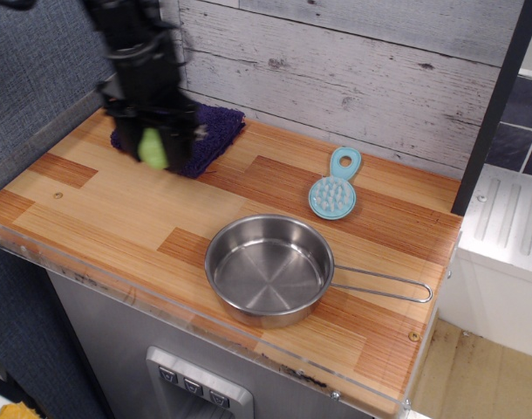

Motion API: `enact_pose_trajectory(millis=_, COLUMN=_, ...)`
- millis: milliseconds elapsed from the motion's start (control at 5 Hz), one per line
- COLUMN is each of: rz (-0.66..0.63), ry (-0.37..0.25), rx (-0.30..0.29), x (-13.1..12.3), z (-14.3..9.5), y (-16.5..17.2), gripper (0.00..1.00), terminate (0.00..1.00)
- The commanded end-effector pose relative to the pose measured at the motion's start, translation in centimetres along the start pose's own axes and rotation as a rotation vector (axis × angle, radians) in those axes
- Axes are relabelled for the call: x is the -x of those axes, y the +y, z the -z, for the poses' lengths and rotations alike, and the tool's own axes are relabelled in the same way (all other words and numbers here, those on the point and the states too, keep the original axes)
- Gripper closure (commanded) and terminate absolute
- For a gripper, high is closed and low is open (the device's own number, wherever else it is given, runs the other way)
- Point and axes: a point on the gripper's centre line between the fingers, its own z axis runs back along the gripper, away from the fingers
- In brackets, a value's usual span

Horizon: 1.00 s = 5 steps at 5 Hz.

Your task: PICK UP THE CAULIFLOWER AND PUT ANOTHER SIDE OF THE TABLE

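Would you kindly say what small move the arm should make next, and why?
Probably carry on left, then lower onto bare wood and release. The black claw holds the small light-green plastic cauliflower at the left of the wooden plank table, by the purple cloth, far from the steel pan.

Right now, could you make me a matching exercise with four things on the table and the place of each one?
Things:
1. cauliflower
2. pan
3. scrubber
4. cloth

Places:
A. near the wall, right of middle
B. in the gripper, far left
C. front middle, handle to the right
D. back left, flat on the table

Pairs: 1-B, 2-C, 3-A, 4-D
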Motion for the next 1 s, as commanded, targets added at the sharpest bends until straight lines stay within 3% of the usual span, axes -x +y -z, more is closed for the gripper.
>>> enact_pose_trajectory(millis=0, rz=0.093, ry=-0.073, rx=-0.110, x=2.6, z=-1.5, y=3.2, gripper=1.00, terminate=0.00)
enact_pose_trajectory(millis=400, rz=0.092, ry=-0.048, rx=-0.098, x=3.4, z=-0.6, y=7.3, gripper=1.00, terminate=0.00)
enact_pose_trajectory(millis=800, rz=0.139, ry=0.003, rx=-0.091, x=3.9, z=-0.5, y=7.6, gripper=1.00, terminate=0.00)
